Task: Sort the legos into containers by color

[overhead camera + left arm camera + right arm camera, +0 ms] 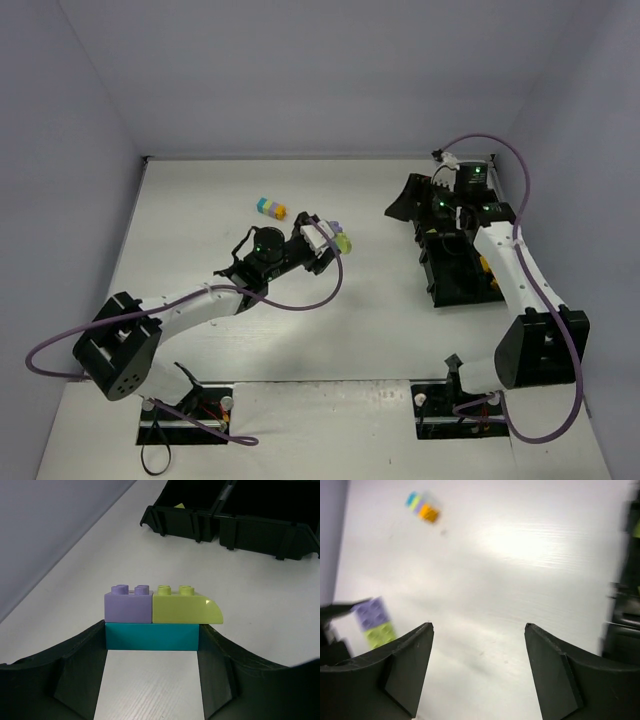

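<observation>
My left gripper (330,240) (151,642) is shut on a cluster of legos (341,237). Its fingers (80,655) pinch the cyan brick (151,636), which carries a lavender brick (128,605) and a lime green brick (182,607) on top. A second multicoloured cluster (271,208) (422,507) lies on the table behind it. The black containers (460,265) (260,520) stand at the right. My right gripper (412,200) (479,630) hangs open and empty over bare table beside the containers. The held cluster (375,622) shows blurred at the left of the right wrist view.
A yellow brick (487,265) lies in a near compartment and a lime piece (178,505) in a far one. Lavender walls enclose the white table (350,330) on three sides. Purple cables loop round both arms.
</observation>
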{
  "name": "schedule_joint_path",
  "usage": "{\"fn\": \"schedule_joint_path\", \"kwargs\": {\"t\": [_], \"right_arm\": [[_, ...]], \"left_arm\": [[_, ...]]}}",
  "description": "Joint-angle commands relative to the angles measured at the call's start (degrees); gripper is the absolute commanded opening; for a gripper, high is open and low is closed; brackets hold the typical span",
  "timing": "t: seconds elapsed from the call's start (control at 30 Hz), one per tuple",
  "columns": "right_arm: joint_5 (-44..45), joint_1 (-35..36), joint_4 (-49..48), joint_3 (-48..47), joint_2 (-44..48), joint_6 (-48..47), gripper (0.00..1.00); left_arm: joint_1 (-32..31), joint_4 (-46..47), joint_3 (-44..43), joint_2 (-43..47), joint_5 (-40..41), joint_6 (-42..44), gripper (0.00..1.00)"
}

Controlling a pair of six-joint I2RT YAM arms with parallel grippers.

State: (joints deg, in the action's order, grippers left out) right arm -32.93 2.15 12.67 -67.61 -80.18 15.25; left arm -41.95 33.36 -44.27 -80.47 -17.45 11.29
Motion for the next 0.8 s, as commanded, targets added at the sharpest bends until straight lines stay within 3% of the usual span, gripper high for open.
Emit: {"fn": "schedule_joint_path", "kwargs": {"t": [0.0,0.2,0.6,0.73,0.77], "right_arm": [[-13.47,4.51,-2.47,-2.26,0.47,-2.32,0.7],[-21.38,7.95,-6.16,-1.38,-0.24,-2.33,0.71],[-19.9,13.93,-8.1,-1.64,-3.13,-2.5,0.67],[-19.37,14.02,-8.27,-1.56,-3.31,-2.68,0.52],[-19.19,14.02,-8.36,-1.47,-3.23,-2.76,0.45]], "left_arm": [[0.38,7.24,-5.03,-1.0,0.67,1.72,0.0],[0.38,8.38,-8.9,-3.47,-0.83,0.84,0.0],[0.29,8.73,-9.34,-3.12,-4.08,0.75,0.0],[0.29,9.0,-9.25,-3.12,-3.82,0.75,0.0],[0.29,9.0,-9.17,-3.12,-3.9,0.84,0.0]]}}
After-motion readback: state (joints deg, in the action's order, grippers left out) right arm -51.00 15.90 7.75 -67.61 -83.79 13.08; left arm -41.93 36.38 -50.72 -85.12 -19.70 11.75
